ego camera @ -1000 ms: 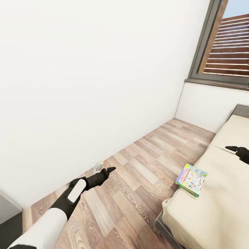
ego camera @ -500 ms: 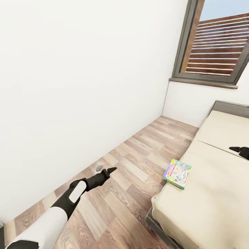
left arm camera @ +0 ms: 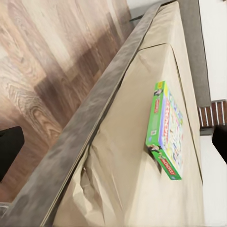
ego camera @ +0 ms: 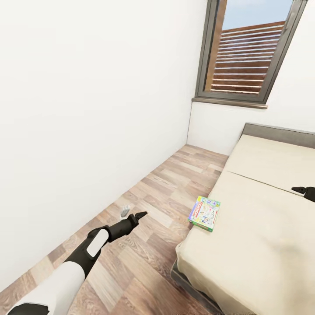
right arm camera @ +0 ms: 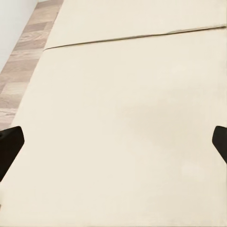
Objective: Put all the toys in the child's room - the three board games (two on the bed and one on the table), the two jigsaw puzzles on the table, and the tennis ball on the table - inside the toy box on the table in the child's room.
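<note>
One board game (ego camera: 204, 213) is in sight, a green-edged printed box lying flat on the bed (ego camera: 262, 245) at the mattress edge nearest the floor (ego camera: 144, 245); the left wrist view shows the same box (left arm camera: 166, 134) with its green side toward the bed's side rail, resting on the beige mattress (left arm camera: 137, 179). One bed, one window (ego camera: 245, 57) with slatted wood behind the glass, one white wall (ego camera: 87, 109) running along the left; a small pale part of the left gripper's wrist shows against the floor.

Two arms show in the head view; the left gripper (ego camera: 141, 215) hangs over the wood planks, well apart from the box, its fingers reading as one dark point there, though the left wrist view has dark finger pads at opposite edges of the picture, so it stands spread apart and empty; the right gripper (ego camera: 298, 190) hovers above the mattress near the picture's right edge, and the right wrist view shows its pads wide apart over bare mattress (right arm camera: 123, 123), holding nothing.

Against the earlier head pictures the whole scene has slid leftward and more of the window and bed has come into view, which is the camera turning; the box lies at the same spot on the mattress edge, and both arms keep the same pose in the picture.
</note>
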`<state>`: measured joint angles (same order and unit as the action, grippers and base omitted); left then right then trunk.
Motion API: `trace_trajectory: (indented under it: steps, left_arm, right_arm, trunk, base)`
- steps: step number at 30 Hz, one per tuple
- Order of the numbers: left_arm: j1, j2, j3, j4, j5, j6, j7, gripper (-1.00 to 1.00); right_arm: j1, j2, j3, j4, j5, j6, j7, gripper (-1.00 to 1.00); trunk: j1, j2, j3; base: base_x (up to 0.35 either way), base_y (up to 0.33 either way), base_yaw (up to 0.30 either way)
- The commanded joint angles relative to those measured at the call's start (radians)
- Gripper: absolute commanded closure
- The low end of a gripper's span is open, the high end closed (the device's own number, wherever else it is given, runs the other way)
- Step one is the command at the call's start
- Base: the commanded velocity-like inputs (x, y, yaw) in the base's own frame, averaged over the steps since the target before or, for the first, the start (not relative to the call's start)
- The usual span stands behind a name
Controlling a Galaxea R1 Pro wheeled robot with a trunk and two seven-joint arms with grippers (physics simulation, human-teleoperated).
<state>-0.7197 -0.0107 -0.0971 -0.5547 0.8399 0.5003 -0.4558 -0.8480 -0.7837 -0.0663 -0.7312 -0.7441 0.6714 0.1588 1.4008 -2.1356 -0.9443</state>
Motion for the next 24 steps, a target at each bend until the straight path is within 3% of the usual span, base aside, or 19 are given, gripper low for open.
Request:
trace_trajectory:
  steps: [1,8,14,17,21,22,24]
  left_arm:
    - [0.000,0.001,-0.001,0.000,0.007,0.006,0.000,-1.00]
    - [0.000,0.001,0.000,0.001,0.008,0.005,-0.001,-1.00]
    - [0.002,0.002,0.000,0.001,0.009,0.005,-0.004,-1.00]
    - [0.003,0.003,0.000,0.001,0.009,0.005,-0.012,-1.00]
    - [0.004,0.004,0.000,0.001,0.010,0.005,-0.041,-1.00]
    - [0.004,0.004,0.000,0.001,0.010,0.005,-0.041,-1.00]
    - [0.004,0.005,0.000,0.001,0.009,0.006,-0.071,-1.00]
  right_arm:
    - [-0.001,0.000,-0.002,-0.001,0.004,0.006,0.005,-1.00]
    - [0.000,0.002,0.000,-0.011,0.006,0.006,0.006,-1.00]
    - [0.001,0.014,0.003,-0.035,0.006,0.006,0.005,-1.00]
    - [0.002,0.034,0.007,-0.047,0.007,0.005,0.003,-1.00]
    - [0.003,0.083,0.012,-0.059,0.016,0.004,0.001,-1.00]
    - [0.003,0.083,0.012,-0.059,0.016,0.004,0.001,-1.00]
    - [0.003,0.113,0.015,-0.065,0.033,0.004,-0.001,-1.00]
  trunk:
    - [0.000,0.000,-0.001]
    - [0.000,0.000,-0.001]
    - [0.000,0.000,-0.001]
    - [0.000,0.000,-0.001]
    - [0.000,0.000,-0.001]
    - [0.000,0.000,-0.001]
    - [0.000,0.000,-0.001]
  base:
    - [0.000,0.000,-0.279]
    - [0.000,0.000,-0.239]
    - [0.000,0.000,-0.100]
    - [0.000,0.000,-0.052]
    - [0.000,0.000,-0.031]
    - [0.000,0.000,-0.024]
    - [0.000,0.000,-0.018]
